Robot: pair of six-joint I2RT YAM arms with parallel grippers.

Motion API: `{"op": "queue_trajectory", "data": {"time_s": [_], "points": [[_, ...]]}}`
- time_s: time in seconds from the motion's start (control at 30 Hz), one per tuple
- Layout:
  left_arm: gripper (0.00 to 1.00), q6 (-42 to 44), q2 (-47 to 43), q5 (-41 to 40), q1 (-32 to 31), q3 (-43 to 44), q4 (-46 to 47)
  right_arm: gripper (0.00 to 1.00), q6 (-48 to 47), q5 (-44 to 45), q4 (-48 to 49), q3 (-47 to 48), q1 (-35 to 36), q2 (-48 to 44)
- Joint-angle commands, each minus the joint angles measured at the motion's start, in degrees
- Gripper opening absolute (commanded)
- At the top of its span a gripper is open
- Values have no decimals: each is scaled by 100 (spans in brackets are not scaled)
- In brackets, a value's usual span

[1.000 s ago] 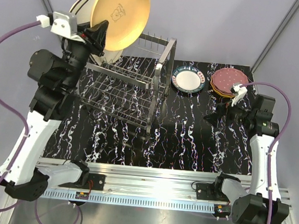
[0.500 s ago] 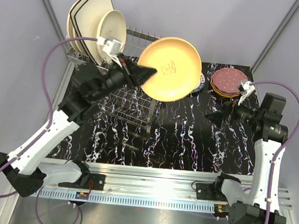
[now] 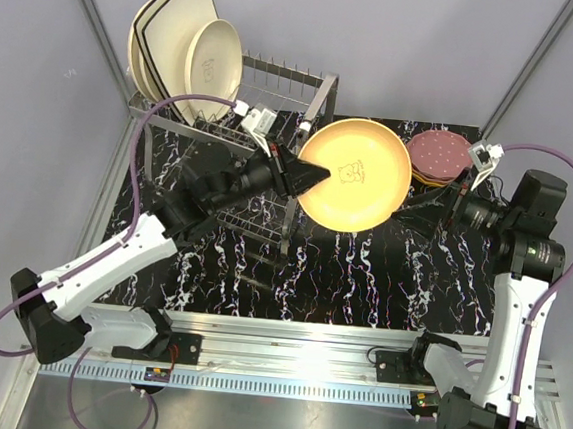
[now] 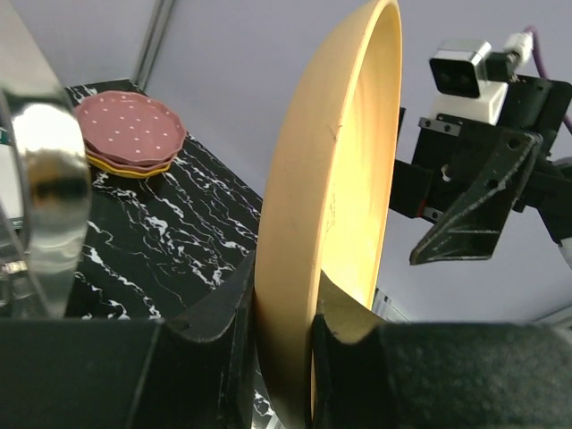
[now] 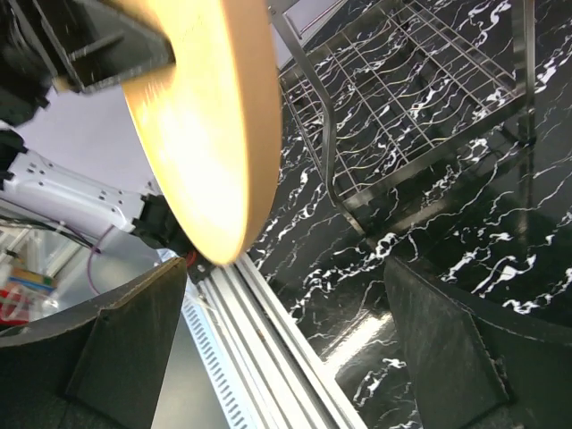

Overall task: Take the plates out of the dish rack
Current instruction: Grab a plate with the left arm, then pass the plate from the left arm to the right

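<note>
Now that left claw [image 3: 305,176], clamped on round yellow plate [image 3: 355,175], has carried it off silver wire dish rack [image 3: 279,73], right claw [image 3: 418,208] gapes apart (handover likely next).

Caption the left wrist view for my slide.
Left fingers clamp the orange plate by its rim, edge-on, opposite the open right fingers.

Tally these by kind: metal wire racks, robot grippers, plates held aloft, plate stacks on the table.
Silver wire dish rack: 1
Black two-finger left gripper and right gripper: 2
Yellow round plate held aloft: 1
Stack topped by maroon white-dotted plate: 1
Total: 5
</note>
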Motion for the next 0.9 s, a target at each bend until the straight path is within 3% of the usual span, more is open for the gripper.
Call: {"op": "queue_trajectory", "data": {"time_s": [0.0,0.17,0.3,0.4,0.43,0.5,0.6,0.7,0.73,0.77,0.87], "points": [[0,-109,41,-110,-176,-65,768,99,654,-120,414,-33,0,84],[0,-83,217,-295,-405,-197,909,97,1225,107,905,-191,53,59],[0,-74,296,-462,-502,-285,1040,90,1516,415,1214,-402,149,67],[0,-74,340,-585,-546,-338,1102,75,1552,574,1231,-437,185,128],[0,-74,349,-663,-555,-355,1102,63,1560,583,1249,-455,194,155],[0,-100,384,-726,-581,-382,1111,50,1587,627,1275,-490,194,172],[2,-135,402,-778,-599,-452,1129,23,1525,679,1293,-508,185,199],[20,-92,349,-778,-616,-522,1059,8,1367,802,1214,-516,194,181],[32,4,254,-813,-608,-549,1006,5,1324,838,1136,-516,194,164],[38,75,209,-822,-616,-558,866,0,1219,916,1100,-508,176,155],[61,540,-116,-928,-607,-523,471,0,999,1110,942,-525,185,129]]}}
